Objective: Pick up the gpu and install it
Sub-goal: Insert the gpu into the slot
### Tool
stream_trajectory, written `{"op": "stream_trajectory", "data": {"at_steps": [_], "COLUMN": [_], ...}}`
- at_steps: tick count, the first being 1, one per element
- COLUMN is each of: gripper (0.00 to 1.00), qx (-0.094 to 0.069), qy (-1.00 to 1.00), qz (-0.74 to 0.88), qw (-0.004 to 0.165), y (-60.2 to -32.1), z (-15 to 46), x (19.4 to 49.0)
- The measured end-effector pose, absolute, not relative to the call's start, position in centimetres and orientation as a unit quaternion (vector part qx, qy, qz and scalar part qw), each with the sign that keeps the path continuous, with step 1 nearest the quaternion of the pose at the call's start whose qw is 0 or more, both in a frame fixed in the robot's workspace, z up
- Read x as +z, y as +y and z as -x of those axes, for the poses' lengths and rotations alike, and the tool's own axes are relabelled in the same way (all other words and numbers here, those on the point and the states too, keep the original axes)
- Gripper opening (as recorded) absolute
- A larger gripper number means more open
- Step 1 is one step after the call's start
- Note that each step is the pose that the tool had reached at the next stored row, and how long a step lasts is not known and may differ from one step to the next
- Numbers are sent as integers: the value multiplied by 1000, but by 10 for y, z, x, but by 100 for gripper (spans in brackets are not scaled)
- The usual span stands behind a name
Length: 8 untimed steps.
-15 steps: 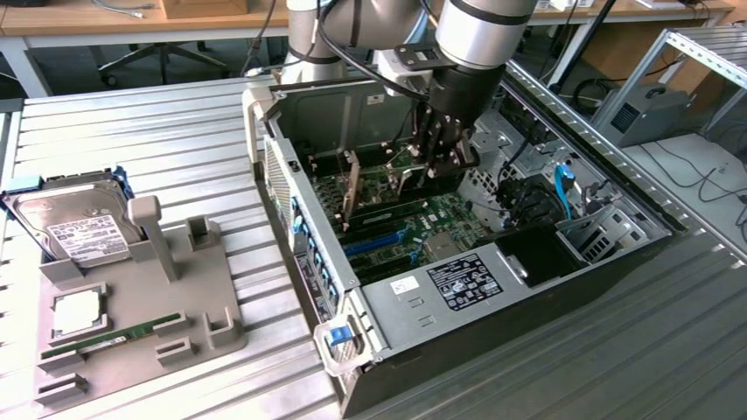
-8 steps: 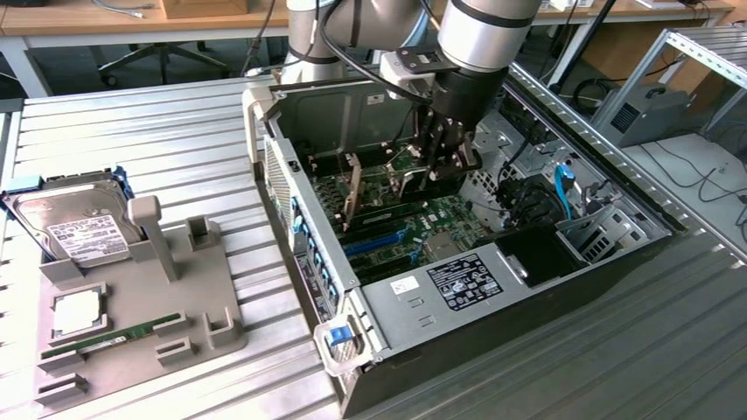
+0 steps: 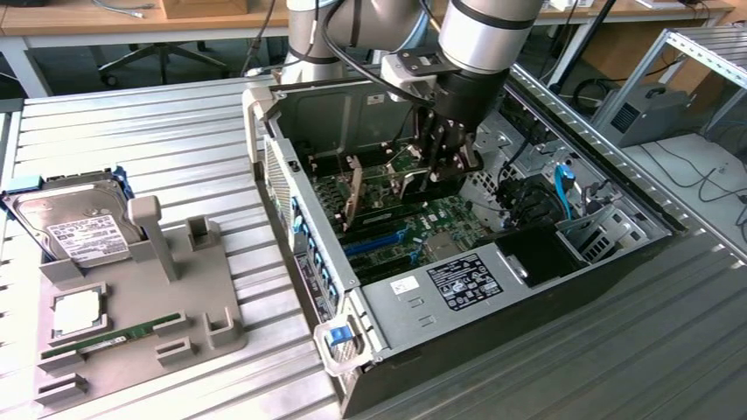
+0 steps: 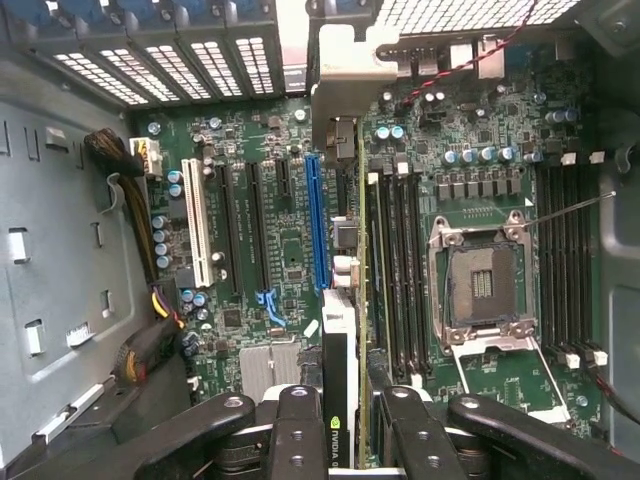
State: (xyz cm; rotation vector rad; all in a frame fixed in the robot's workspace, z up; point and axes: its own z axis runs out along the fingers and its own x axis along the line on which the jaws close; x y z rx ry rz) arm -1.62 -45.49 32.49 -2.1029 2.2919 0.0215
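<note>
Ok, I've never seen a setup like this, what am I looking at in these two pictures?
It's a robot arm working inside an open computer case lying on a metal table. One picture is from a camera off the arm; the other is from its wrist, looking past the gripper at the motherboard. The gripper is shut on the gpu, a thin card held edge-on over the board. At the exterior view's left, a grey holder carries a hard drive and a memory stick.
</note>
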Motion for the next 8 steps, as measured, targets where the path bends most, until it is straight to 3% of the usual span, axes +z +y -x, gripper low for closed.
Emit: {"op": "stream_trajectory", "data": {"at_steps": [8], "gripper": [27], "qx": [7], "qy": [734], "qz": [679], "qw": [15], "y": [-455], "z": [16], "x": [325]}}
